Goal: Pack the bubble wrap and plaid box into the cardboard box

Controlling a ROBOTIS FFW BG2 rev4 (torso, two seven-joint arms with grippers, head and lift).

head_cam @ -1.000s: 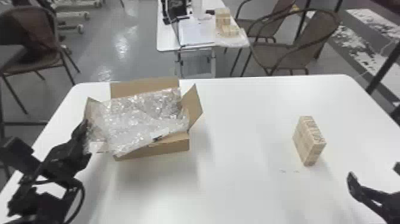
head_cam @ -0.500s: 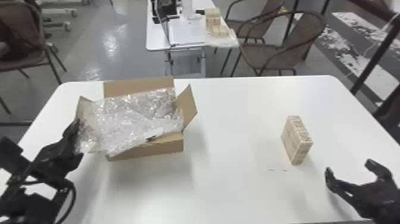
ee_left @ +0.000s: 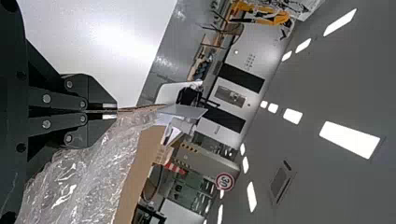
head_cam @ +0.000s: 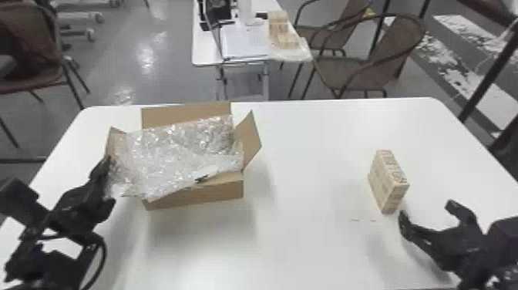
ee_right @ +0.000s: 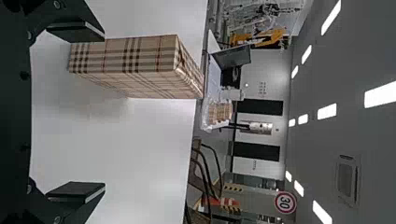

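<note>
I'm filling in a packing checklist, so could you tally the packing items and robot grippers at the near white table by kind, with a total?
Cardboard box: 1
Bubble wrap heap: 1
Plaid box: 1
Grippers, left gripper and right gripper: 2
Total: 5

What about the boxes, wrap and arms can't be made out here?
Head view: floor of the cardboard box, under the bubble wrap.
Head view: underside of the plaid box, against the table.
Left wrist view: pinched edge of the flap, hidden by left gripper.
Head view: rest of the right arm, past the right edge.
</note>
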